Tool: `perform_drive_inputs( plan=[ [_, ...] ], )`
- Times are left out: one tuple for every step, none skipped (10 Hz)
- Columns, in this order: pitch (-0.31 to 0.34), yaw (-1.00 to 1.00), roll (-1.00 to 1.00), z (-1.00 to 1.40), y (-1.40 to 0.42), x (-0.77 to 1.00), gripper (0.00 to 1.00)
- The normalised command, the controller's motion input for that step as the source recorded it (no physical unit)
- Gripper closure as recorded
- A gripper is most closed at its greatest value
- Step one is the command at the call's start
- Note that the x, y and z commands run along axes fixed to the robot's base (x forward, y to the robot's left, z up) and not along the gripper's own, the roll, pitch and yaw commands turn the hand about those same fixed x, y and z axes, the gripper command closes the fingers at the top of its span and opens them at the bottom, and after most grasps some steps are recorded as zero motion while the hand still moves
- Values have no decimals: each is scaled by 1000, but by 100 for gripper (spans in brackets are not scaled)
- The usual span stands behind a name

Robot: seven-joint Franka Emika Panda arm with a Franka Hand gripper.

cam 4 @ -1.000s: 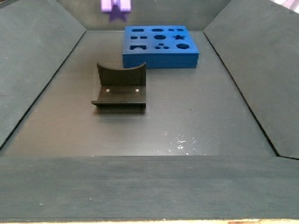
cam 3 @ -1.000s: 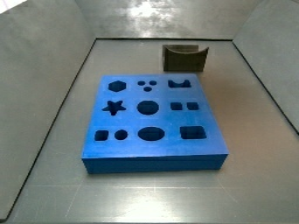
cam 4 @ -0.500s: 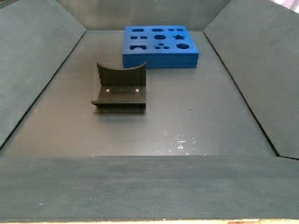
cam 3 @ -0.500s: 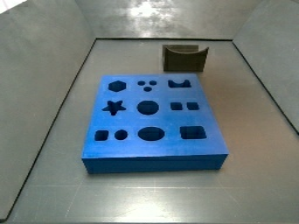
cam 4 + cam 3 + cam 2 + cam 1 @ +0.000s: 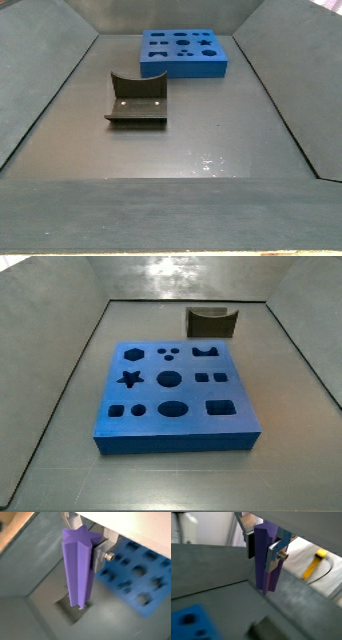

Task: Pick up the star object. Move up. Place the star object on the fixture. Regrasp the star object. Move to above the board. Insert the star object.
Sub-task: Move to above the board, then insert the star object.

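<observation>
The star object (image 5: 265,572) (image 5: 78,574), a light purple ridged bar, hangs upright high above the floor. My gripper (image 5: 264,549) (image 5: 84,556) is shut on its upper part, and a silver finger (image 5: 100,558) presses one side. Neither side view shows the gripper or the bar. The blue board (image 5: 243,396) (image 5: 187,67) lies flat on the floor, and parts of it also show in both wrist views (image 5: 191,623) (image 5: 137,574). The dark fixture (image 5: 211,322) (image 5: 136,100) stands apart from the board. A dark patch (image 5: 67,608) lies below the bar's lower end.
Sloping grey walls (image 5: 54,346) (image 5: 287,90) enclose the floor on all sides. A yellow tool with a dark cable (image 5: 312,564) lies outside the enclosure.
Earlier the purple bar showed at the top edge of a side view. It has risen out of that view; board and fixture have not moved.
</observation>
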Motion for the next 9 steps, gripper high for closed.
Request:
perform_drive_inputs(
  plan=[
    [5,-185,-1000,-39,-1000,-574,100],
    [10,-184,-1000,-32,-1000,-586,100],
    [12,-176,-1000,-30,-788,-496,100],
    [14,-171,-1000,-22,-528,-355,100],
    [8,-130,-863,-7,-209,-198,100],
    [3,-74,-599,-11,-84,-113,100],
    [-7,-41,-408,-3,-53,-86,100],
    [-17,-34,-309,0,-37,-67,100],
    [0,0,3,-6,0,-43,100]
  ],
)
